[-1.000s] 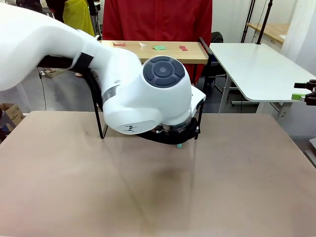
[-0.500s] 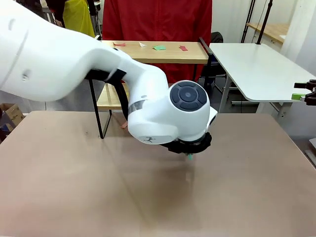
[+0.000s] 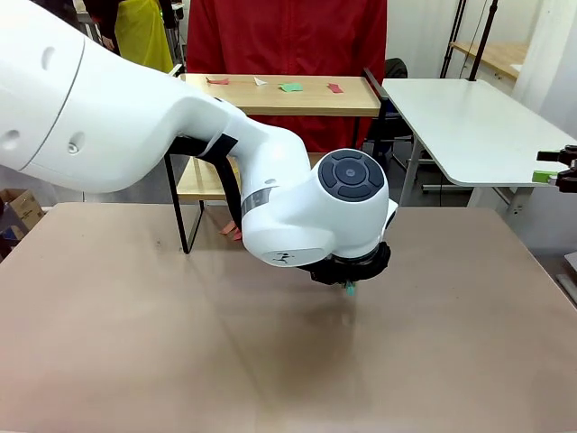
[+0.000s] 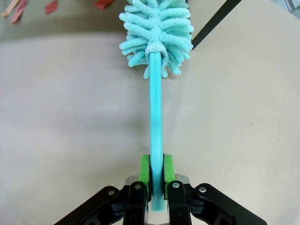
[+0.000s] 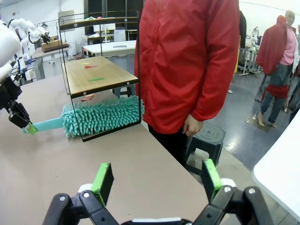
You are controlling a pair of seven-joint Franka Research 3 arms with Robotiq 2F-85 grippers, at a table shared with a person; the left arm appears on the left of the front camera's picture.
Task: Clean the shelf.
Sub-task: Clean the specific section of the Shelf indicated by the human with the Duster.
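Pinching the flat teal handle of a chenille duster (image 4: 155,117), the left gripper (image 4: 156,162) has its green pads (image 4: 144,168) pressed against the two sides of the handle, close to its end. In the left wrist view the handle runs straight out from the fingers to a fluffy teal head lying low over the tan table (image 3: 135,343). Red paper scraps (image 4: 51,6) sit on the tabletop just past the head, in darker shade, and a black leg of the shelf (image 4: 215,21) cuts across beside it.

From the front the big white left arm (image 3: 180,153) reaches across the middle and hides much of the shelf (image 3: 279,95). The shelf stands at the far edge of the table, in front of a person in a red jacket (image 3: 288,36). Its top board carries red, white and green scraps (image 3: 290,87).

Seen from the right wrist, the duster head is tucked under the shelf's lower board, inside the black frame, with the handle poking out toward the left arm. More scraps lie on that lower board.

The right gripper (image 5: 157,176) holds its fingers spread wide with nothing between them. In the front view it hangs off the table's right edge, near a white side table (image 3: 469,126), well apart from the shelf.
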